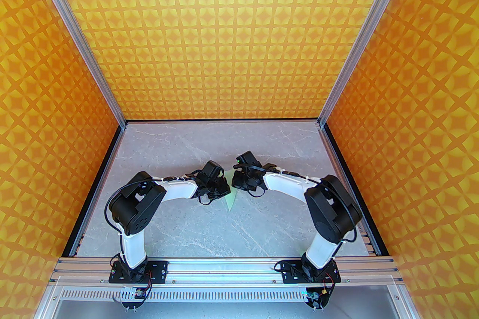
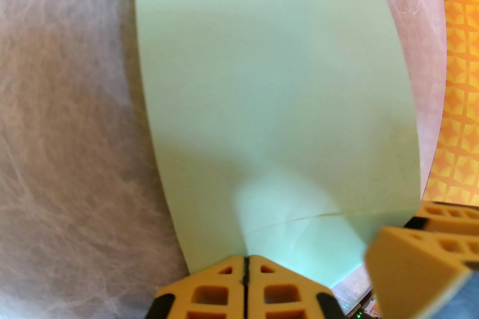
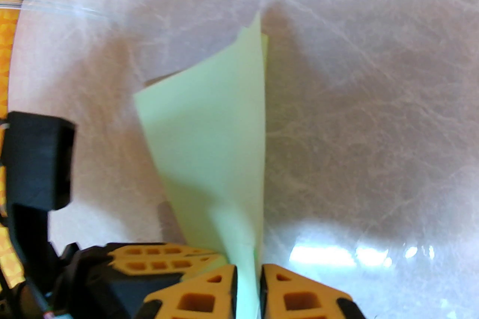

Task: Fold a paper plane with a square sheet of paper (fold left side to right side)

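The pale mint-green sheet of paper (image 2: 277, 85) hangs bent over on itself above the middle of the table, one corner (image 1: 231, 201) poking out below the two wrists. My left gripper (image 2: 246, 267) is shut on the sheet's near edge. My right gripper (image 3: 249, 274) faces it from the right. Its jaws stand slightly apart with the doubled paper (image 3: 209, 145) passing between them. The right fingers (image 2: 415, 254) sit close beside the left gripper, and the left fingers (image 3: 161, 259) show low left in the right wrist view. In the top view both grippers (image 1: 223, 186) (image 1: 237, 181) almost touch. A paper plane is out of view.
The grey marbled tabletop (image 1: 209, 231) lies bare around the arms. Orange patterned walls (image 1: 232, 29) close it in at the back and on both sides, with aluminium rails (image 1: 232, 265) along the near edge by the arm bases.
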Motion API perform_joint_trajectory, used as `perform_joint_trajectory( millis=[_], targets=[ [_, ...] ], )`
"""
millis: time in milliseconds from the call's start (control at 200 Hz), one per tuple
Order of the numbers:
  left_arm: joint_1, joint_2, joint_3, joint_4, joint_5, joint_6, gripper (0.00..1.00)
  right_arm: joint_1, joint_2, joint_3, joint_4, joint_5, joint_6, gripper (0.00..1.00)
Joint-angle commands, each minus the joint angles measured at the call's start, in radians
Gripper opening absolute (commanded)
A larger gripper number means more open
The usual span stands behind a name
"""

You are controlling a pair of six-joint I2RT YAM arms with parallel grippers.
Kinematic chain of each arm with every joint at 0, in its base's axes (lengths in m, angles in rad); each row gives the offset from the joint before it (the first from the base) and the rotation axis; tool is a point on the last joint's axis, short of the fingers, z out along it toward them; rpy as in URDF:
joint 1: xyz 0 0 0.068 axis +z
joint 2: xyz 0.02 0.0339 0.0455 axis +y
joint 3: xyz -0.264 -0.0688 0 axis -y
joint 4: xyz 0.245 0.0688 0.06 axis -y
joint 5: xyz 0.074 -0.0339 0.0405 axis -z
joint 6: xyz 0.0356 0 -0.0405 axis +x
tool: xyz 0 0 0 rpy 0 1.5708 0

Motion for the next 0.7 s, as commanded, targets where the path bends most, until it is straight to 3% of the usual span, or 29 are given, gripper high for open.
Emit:
perform_joint_trajectory(
  millis=[0, 475, 695],
  targets=[
    [-0.002, 0.043, 0.012, -0.071, -0.035, 0.006, 0.08, -0.004, -0.021, 0.001, 0.009, -0.024, -0.007, 0.18],
    [-0.007, 0.024, 0.009, -0.055, -0.02, 0.015, 0.09, -0.003, 0.045, 0.026, 0.12, -0.126, 0.048, 0.18],
    [0.005, -0.04, -0.027, -0.031, -0.021, 0.013, 0.14, -0.003, 0.075, 0.037, 0.133, -0.137, 0.06, 0.18]
  ],
)
